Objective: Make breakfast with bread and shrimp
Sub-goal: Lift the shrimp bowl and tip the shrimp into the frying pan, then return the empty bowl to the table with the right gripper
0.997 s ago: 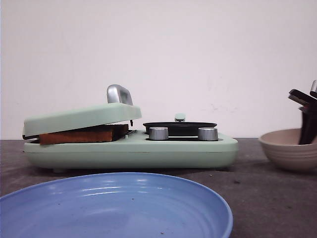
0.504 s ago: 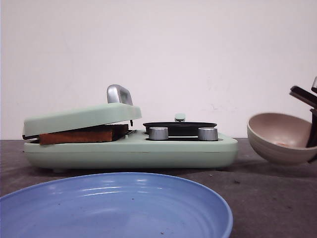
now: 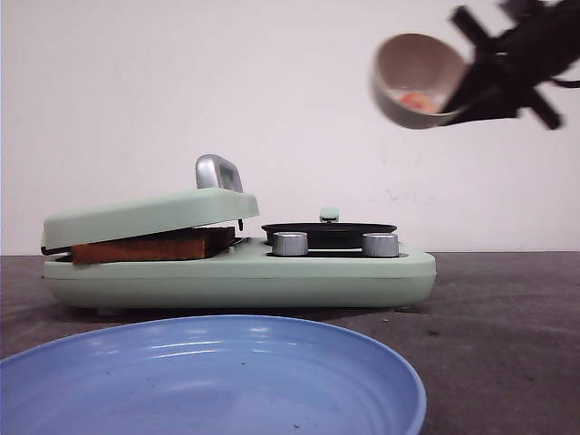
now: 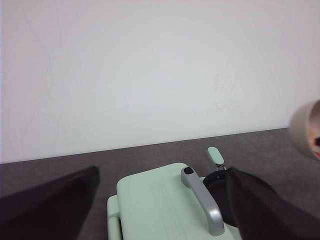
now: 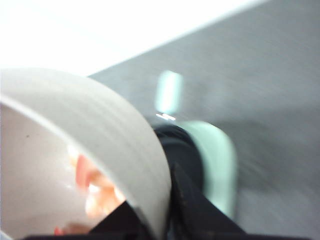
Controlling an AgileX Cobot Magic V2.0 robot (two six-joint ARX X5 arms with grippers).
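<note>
the right end effector (image 3: 476, 91) pinches a tilted beige bowl (image 3: 412, 80) holding shrimp (image 3: 418, 101) high above the green cooker (image 3: 240, 272); the left end effector (image 4: 160, 210) is spread.

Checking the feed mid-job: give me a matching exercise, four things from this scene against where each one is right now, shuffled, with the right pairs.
Things:
1. beige bowl
2. bread
3. blue plate
4. black pan

Places:
A. nearest the camera, in front of the green breakfast maker
B. on the maker's right side, behind two silver knobs
C. in the air, tilted, gripped by the right gripper
D. under the maker's partly lowered lid

Pairs: 1-C, 2-D, 3-A, 4-B
</note>
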